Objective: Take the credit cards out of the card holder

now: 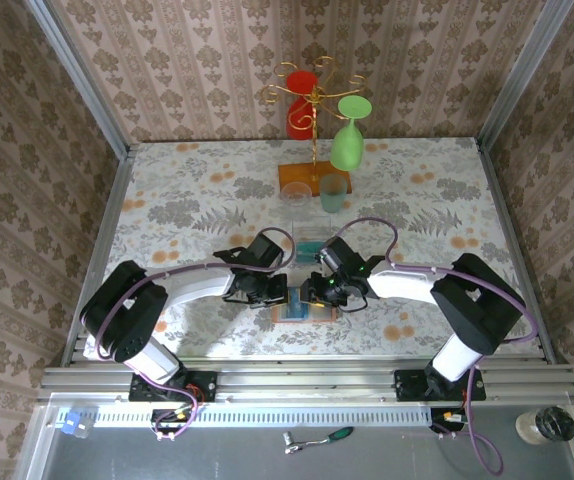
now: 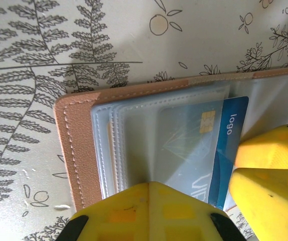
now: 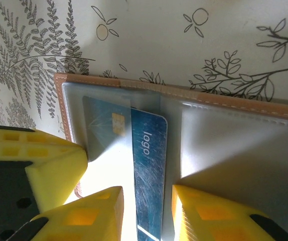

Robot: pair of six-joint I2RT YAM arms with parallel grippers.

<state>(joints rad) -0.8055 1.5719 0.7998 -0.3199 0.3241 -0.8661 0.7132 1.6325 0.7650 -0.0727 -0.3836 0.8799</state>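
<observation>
Blue card [image 3: 149, 165] sits half out of the wallet [image 2: 79, 135], not yet free. The left claw [image 2: 149, 193] is closed and pins the wallet. The right claw [image 3: 145, 201] straddles the card, grip unclear.

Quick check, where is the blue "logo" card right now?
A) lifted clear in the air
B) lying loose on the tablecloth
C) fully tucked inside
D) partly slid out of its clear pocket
D: the blue card pokes about halfway out of the card holder, its chip end under clear plastic.
</observation>
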